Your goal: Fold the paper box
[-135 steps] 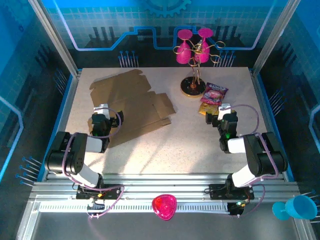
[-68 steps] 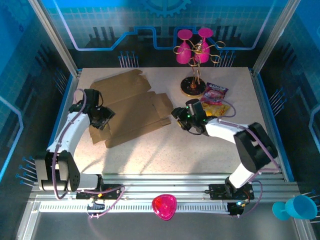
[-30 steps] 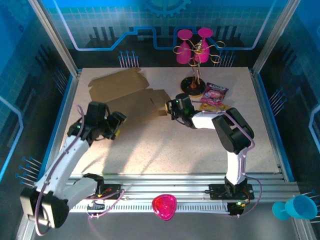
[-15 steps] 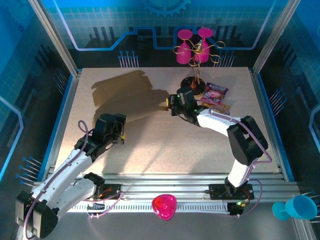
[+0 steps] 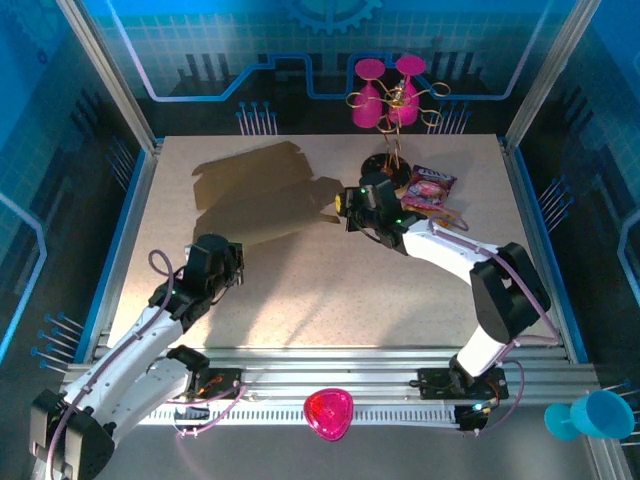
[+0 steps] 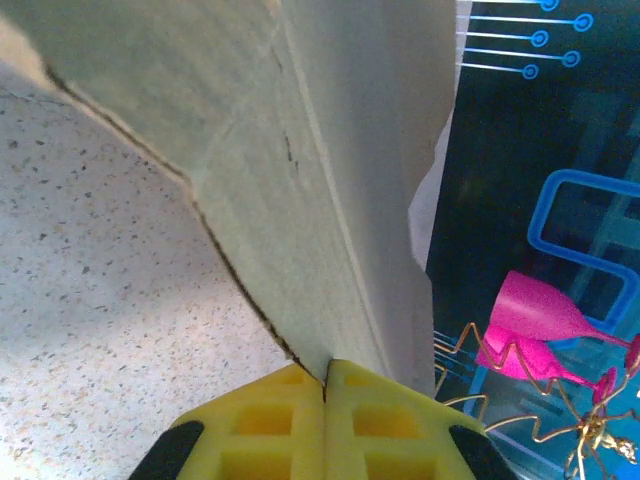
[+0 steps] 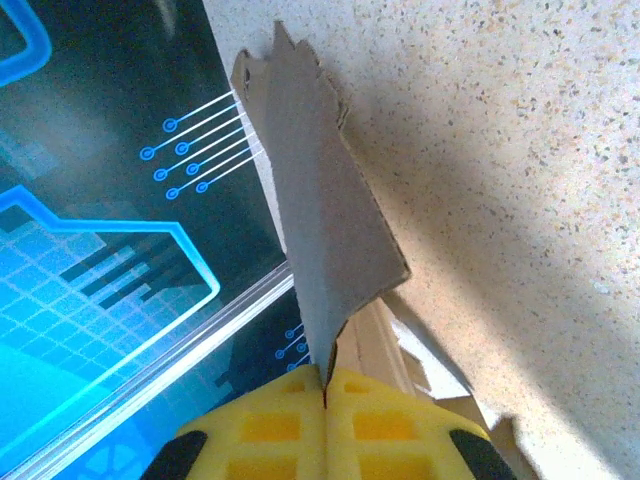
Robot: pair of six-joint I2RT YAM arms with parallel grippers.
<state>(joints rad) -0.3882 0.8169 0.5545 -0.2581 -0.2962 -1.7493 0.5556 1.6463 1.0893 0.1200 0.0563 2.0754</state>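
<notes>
The paper box (image 5: pixel 260 195) is a flat brown die-cut cardboard sheet, held tilted off the table at the back left. My left gripper (image 5: pixel 226 262) is shut on its near-left corner. In the left wrist view the yellow pads (image 6: pixel 290 420) meet at the gripper (image 6: pixel 324 385), pinching the sheet's (image 6: pixel 300 150) edge. My right gripper (image 5: pixel 346 206) is shut on the sheet's right flap. In the right wrist view the flap (image 7: pixel 310 220) rises edge-on from the closed gripper (image 7: pixel 325 385).
A gold wire stand with pink glasses (image 5: pixel 390 110) rises at the back, just behind my right gripper. Snack bags (image 5: pixel 428 190) lie to its right under the right arm. A pink object (image 5: pixel 328 413) sits on the front rail and a blue cup (image 5: pixel 590 415) is off the table's front right.
Both arms reached from their rest poses to the sheet and shut on it. The sheet has come up off the table and shifted toward the back.
</notes>
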